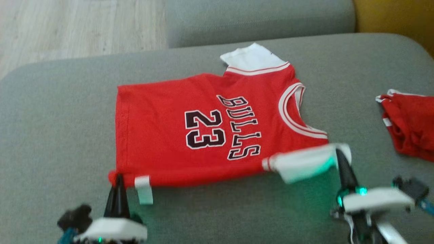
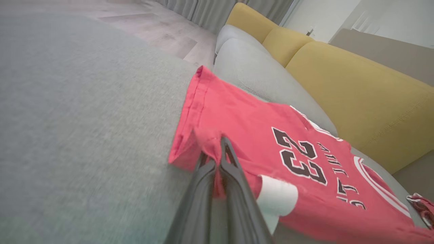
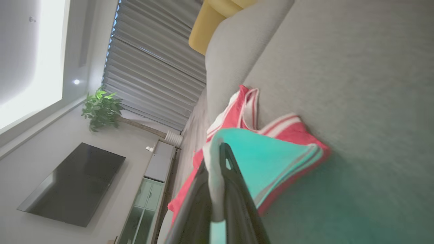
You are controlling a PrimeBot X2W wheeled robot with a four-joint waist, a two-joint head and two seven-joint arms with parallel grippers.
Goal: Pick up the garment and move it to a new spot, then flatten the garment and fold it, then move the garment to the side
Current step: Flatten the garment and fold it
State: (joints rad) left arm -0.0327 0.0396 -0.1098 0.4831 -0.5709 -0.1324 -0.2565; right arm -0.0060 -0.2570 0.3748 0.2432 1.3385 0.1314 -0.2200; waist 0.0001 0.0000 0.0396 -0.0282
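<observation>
The garment (image 1: 203, 135) is a red jersey with white sleeves and black "BULLS 23" lettering, spread nearly flat on a grey cushion (image 1: 51, 128). My left gripper (image 1: 118, 178) is shut on its near hem corner, and the left wrist view shows the red cloth of the garment (image 2: 257, 135) pinched between the two dark fingers of the left gripper (image 2: 218, 149). At the right, my right gripper (image 1: 339, 154) is shut on the near white sleeve; in the right wrist view the right gripper (image 3: 218, 154) holds that sleeve of the garment (image 3: 268, 159), which is tinted green by the gripper's light.
A second red piece of clothing (image 1: 410, 125) lies crumpled at the cushion's right edge. A grey backrest (image 1: 257, 20) runs along the far side, with wooden floor (image 1: 78, 27) to the left and a yellow cushion (image 2: 359, 91) beyond.
</observation>
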